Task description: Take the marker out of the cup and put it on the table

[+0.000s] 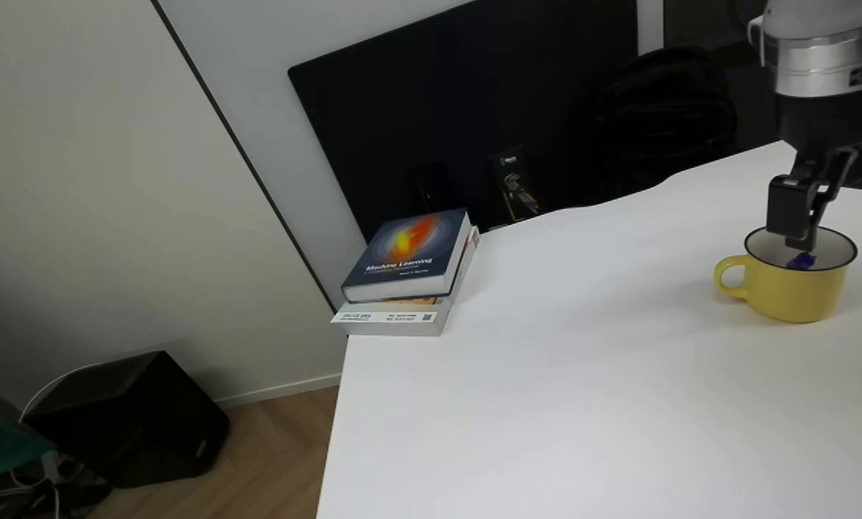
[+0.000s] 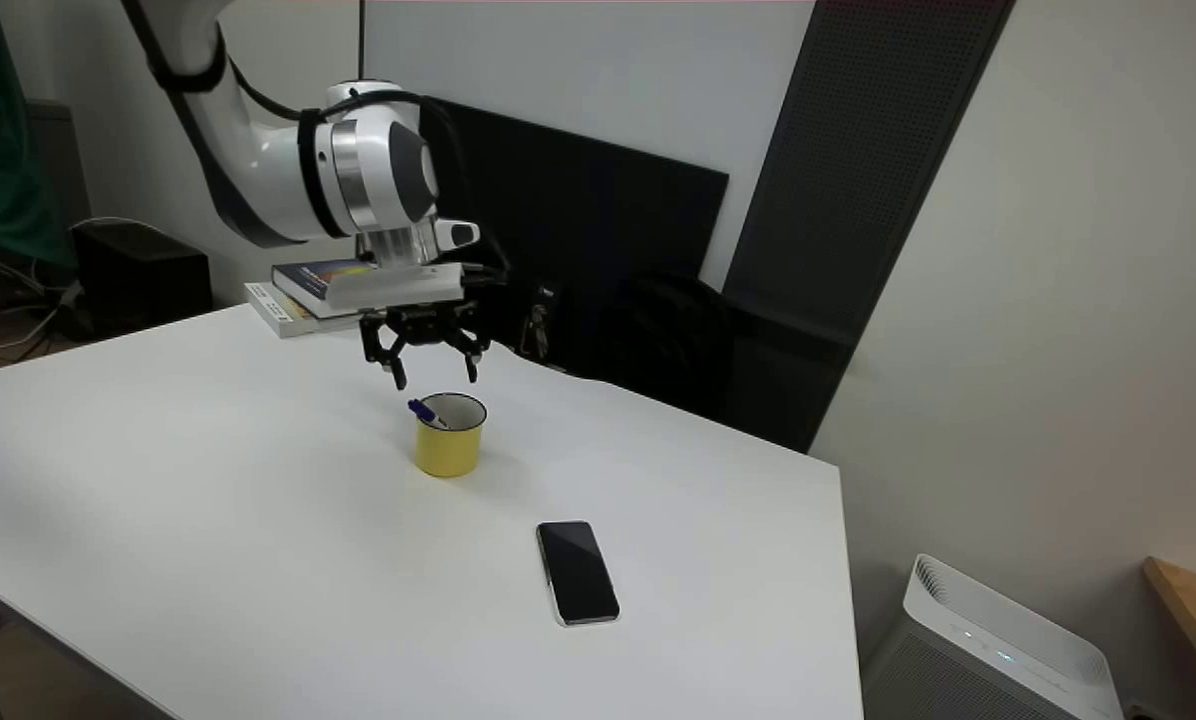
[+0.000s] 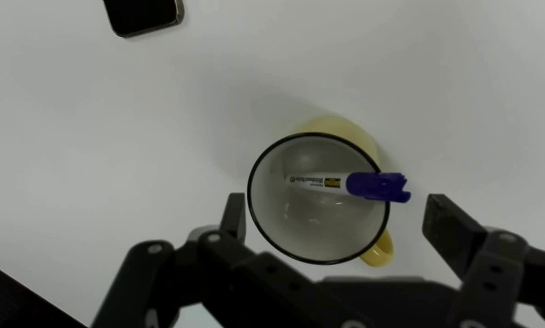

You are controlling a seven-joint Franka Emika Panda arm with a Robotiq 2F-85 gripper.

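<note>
Here's the claw, poised over the yellow cup, fingers spread well apart, nothing between them! And there's the marker, lying aslant in the cup, purple cap poking over the left of the rim in an exterior view. How high the fingers stand above it is hard to judge. Should be light and stiff, this one, happy with a firm squeeze, though smooth plastic may slip or roll. Take it by the cap, I'd say, but pinched crosswise: the fingers line up roughly along its length, so the wrist wants a turn! Further out on the white table, a phone lies near and right, stacked books sit far left.
</note>
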